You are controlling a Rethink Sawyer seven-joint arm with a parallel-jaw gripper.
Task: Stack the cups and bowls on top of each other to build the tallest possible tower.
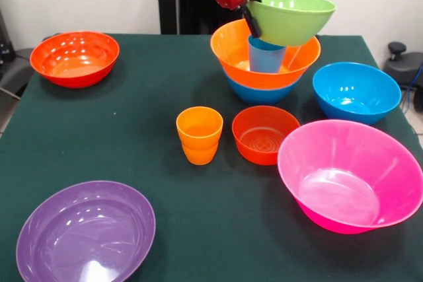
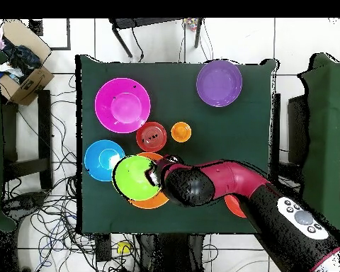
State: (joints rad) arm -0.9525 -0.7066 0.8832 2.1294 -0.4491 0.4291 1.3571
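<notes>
The tower stands at the back: an orange bowl [image 1: 232, 51] nested in a blue bowl [image 1: 259, 94], with a light blue cup [image 1: 266, 57] upright inside it. My gripper [image 1: 253, 26] is shut on the left rim of the lime green bowl [image 1: 291, 14], which sits tilted right over the blue cup; I cannot tell if they touch. From above, the green bowl [image 2: 135, 176] covers most of the orange bowl [image 2: 155, 202], with my gripper [image 2: 157, 175] at its edge. Two nested orange cups [image 1: 199, 135] stand mid-table.
A small red-orange bowl [image 1: 264, 133] sits beside the orange cups, a large pink bowl [image 1: 350, 176] at front right and a second blue bowl [image 1: 357, 90] behind it. A purple bowl [image 1: 86, 236] is at front left, a red-orange bowl [image 1: 75, 57] at back left.
</notes>
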